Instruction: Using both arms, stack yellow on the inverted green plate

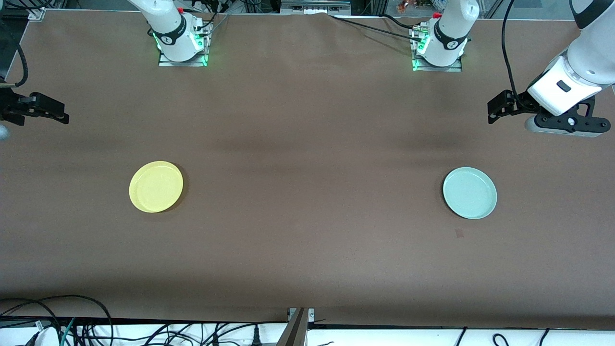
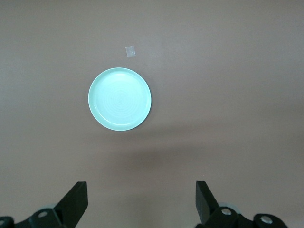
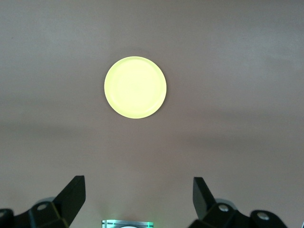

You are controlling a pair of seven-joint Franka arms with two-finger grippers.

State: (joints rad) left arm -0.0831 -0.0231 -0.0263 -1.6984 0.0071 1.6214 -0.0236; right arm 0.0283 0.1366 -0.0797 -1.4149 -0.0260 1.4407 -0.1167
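The yellow plate [image 1: 156,186] lies flat on the brown table toward the right arm's end, and it also shows in the right wrist view [image 3: 135,88]. The pale green plate [image 1: 470,192] lies flat, hollow side up, toward the left arm's end, and it also shows in the left wrist view [image 2: 120,99]. My left gripper [image 1: 494,111] hangs open and empty high above the table's end, away from the green plate; its open fingers frame bare table in its wrist view [image 2: 141,190]. My right gripper [image 1: 60,114] hangs open and empty above the table's other end [image 3: 138,185].
A small square patch of tape [image 1: 460,233] lies on the table just nearer to the front camera than the green plate [image 2: 130,51]. The arm bases [image 1: 182,45] [image 1: 438,50] stand along the table's back edge. Cables hang below the table's front edge.
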